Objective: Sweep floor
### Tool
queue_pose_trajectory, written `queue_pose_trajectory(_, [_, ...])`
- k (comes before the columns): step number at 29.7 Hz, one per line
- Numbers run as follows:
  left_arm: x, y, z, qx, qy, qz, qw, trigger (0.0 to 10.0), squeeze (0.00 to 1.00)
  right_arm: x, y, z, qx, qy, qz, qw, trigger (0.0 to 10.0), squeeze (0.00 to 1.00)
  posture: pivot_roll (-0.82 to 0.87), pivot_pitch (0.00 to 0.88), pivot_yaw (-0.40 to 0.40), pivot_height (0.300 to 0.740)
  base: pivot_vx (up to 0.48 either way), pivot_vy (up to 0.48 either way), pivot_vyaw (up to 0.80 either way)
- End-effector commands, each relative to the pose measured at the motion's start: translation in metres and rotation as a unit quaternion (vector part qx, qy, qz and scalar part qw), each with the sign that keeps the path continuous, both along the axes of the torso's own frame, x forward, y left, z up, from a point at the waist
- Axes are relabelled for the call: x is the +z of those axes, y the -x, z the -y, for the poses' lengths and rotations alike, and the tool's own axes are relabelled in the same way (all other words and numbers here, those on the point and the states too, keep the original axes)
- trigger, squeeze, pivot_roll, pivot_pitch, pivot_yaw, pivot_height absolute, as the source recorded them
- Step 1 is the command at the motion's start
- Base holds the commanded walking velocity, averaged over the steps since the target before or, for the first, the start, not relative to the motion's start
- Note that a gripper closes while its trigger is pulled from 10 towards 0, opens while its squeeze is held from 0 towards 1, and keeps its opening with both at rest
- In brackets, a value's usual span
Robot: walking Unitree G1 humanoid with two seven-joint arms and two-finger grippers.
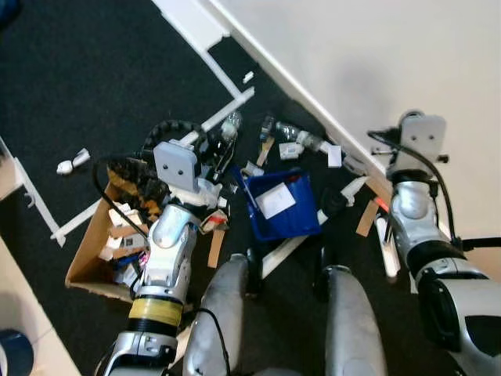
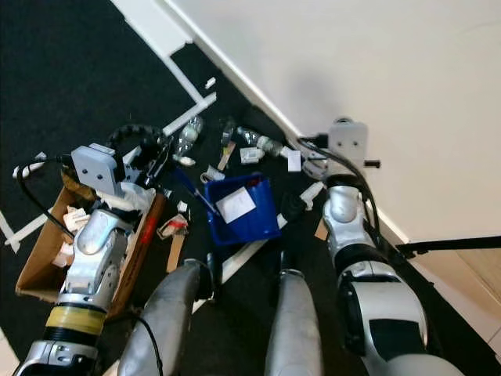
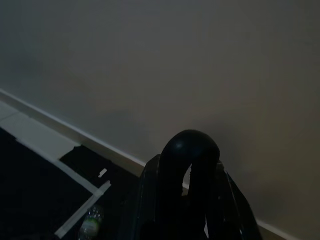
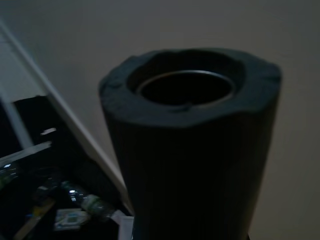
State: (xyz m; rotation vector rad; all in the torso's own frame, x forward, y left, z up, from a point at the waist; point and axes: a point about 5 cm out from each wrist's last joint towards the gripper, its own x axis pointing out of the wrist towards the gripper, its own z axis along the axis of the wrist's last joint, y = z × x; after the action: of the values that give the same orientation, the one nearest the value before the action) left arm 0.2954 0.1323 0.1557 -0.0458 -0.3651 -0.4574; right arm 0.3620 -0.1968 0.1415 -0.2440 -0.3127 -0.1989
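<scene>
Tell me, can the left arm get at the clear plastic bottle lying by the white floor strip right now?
Probably not: the left gripper seems closed around a black handle, so it isn't free. The plastic bottle itself lies open on the dark floor.

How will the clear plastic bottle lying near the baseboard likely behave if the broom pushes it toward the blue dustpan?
The clear plastic bottle lies on its side, so it will probably roll rather than slide. It looks empty, so likely light and apt to skitter. The dark carpet may slow it somewhat before the blue dustpan.

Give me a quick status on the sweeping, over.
Right end effector shut on foam-sleeved grey handle. Blue plastic dustpan on black carpet, white paper inside. Clear plastic bottles, cardboard scraps along the white wall.
</scene>
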Motion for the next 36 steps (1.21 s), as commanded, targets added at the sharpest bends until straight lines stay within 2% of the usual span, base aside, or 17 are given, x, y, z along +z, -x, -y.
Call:
queue_pose_trajectory(1, [-0.003, 0.005, 0.0, -0.012, 0.002, -0.016, 1.0, 10.0, 0.0, -0.004, 0.0, -0.009, 0.011, -0.036, -0.004, 0.999, 10.0, 0.0, 0.39, 0.528, 0.058, 0.74, 0.0, 0.0, 0.0])
queue_pose_trajectory(4, [0.002, 0.006, 0.002, -0.015, 0.002, -0.018, 1.0, 10.0, 0.0, 0.004, -0.003, -0.024, 0.047, -0.088, 0.022, 0.995, 10.0, 0.0, 0.39, 0.529, 0.056, 0.74, 0.0, 0.0, 0.0])
queue_pose_trajectory(5, [0.002, 0.006, 0.002, -0.015, 0.002, -0.018, 1.0, 10.0, 0.0, 0.004, -0.003, -0.024, 0.047, -0.088, 0.022, 0.995, 10.0, 0.0, 0.39, 0.529, 0.056, 0.74, 0.0, 0.0, 0.0])
queue_pose_trajectory(7, [0.002, 0.008, 0.004, -0.017, 0.004, -0.02, 1.0, 10.0, 0.0, 0.009, -0.005, -0.032, 0.072, -0.142, 0.036, 0.987, 10.0, 0.0, 0.39, 0.527, 0.053, 0.74, 0.0, 0.0, 0.0])
queue_pose_trajectory(10, [0.001, 0.01, 0.006, -0.019, 0.004, -0.027, 0.999, 10.0, 0.0, 0.014, -0.008, -0.042, 0.098, -0.19, 0.051, 0.976, 10.0, 0.0, 0.38, 0.523, 0.05, 0.74, 0.0, 0.0, 0.0])
queue_pose_trajectory(13, [0.001, 0.011, 0.009, -0.025, 0.003, -0.036, 0.999, 10.0, 0.0, 0.021, -0.008, -0.047, 0.113, -0.203, 0.069, 0.97, 10.0, 0.0, 0.37, 0.514, 0.044, 0.74, 0.0, 0.0, 0.0])
queue_pose_trajectory(17, [0.001, 0.011, 0.011, -0.031, -0.002, -0.036, 0.999, 10.0, 0.0, 0.025, -0.009, -0.045, 0.116, -0.211, 0.08, 0.967, 10.0, 0.0, 0.35, 0.504, 0.039, 0.74, 0.0, 0.0, 0.0])
queue_pose_trajectory(22, [-0.002, 0.01, 0.016, -0.046, -0.017, -0.038, 0.998, 10.0, 0.0, 0.03, -0.008, -0.037, 0.12, -0.212, 0.1, 0.965, 10.0, 0.0, 0.33, 0.49, 0.035, 0.74, 0.0, 0.0, 0.0])
queue_pose_trajectory(27, [-0.002, 0.012, 0.024, -0.081, -0.049, -0.032, 0.995, 10.0, 0.0, 0.034, -0.005, -0.021, 0.11, -0.19, 0.118, 0.969, 10.0, 0.0, 0.31, 0.472, 0.032, 0.74, 0.0, 0.0, 0.0])
queue_pose_trajectory(29, [0.015, 0.007, 0.02, -0.094, -0.073, -0.006, 0.993, 10.0, 0.0, 0.037, -0.001, -0.005, 0.092, -0.164, 0.131, 0.973, 10.0, 0.0, 0.3, 0.468, 0.032, 0.74, 0.0, 0.0, 0.0])
queue_pose_trajectory(31, [0.021, 0.005, 0.018, -0.095, -0.076, 0.001, 0.993, 10.0, 0.0, 0.038, 0.0, -0.002, 0.088, -0.161, 0.134, 0.974, 10.0, 0.0, 0.3, 0.468, 0.032, 0.74, 0.0, 0.0, 0.0])
queue_pose_trajectory(36, [0.049, 0.004, 0.012, -0.144, -0.137, 0.04, 0.979, 10.0, 0.0, 0.047, 0.003, 0.019, 0.061, -0.131, 0.151, 0.978, 10.0, 0.0, 0.3, 0.461, 0.03, 0.74, 0.0, 0.0, 0.0])
